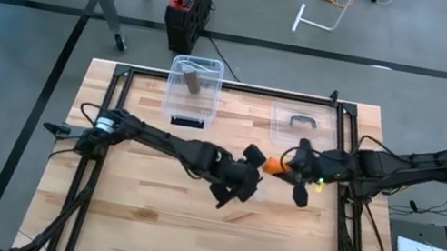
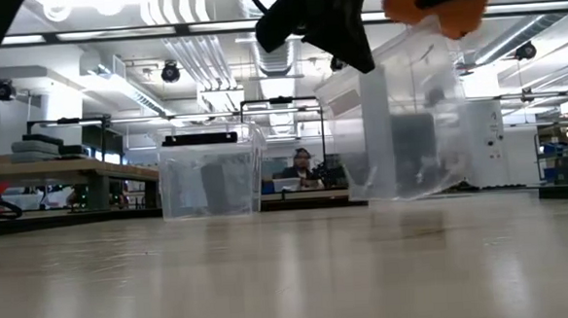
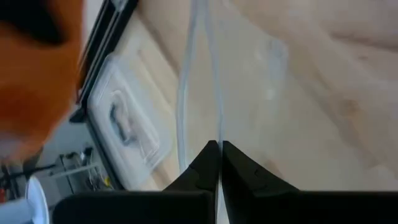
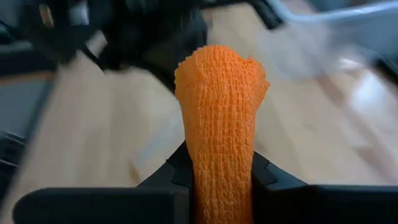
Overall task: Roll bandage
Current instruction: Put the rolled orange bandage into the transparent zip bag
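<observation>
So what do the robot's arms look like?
Both arms are thin, dark and jointed, like long black sticks with bulky elbows. The left arm has a small white patch near its base. The right arm shows a tiny green light near its wrist. Each ends in a gripper with two flat black jaws: the left gripper and the right gripper.

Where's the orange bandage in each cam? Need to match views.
High view: orange bandage right of table centre, at the right gripper.
Low view: top right, hanging above the table.
Left wrist view: blurred orange mass at the picture's left edge.
Right wrist view: centre, pinched between the gripper's fingers.
Shared landmark: clear plastic lid, seen also in the left wrist view.
</observation>
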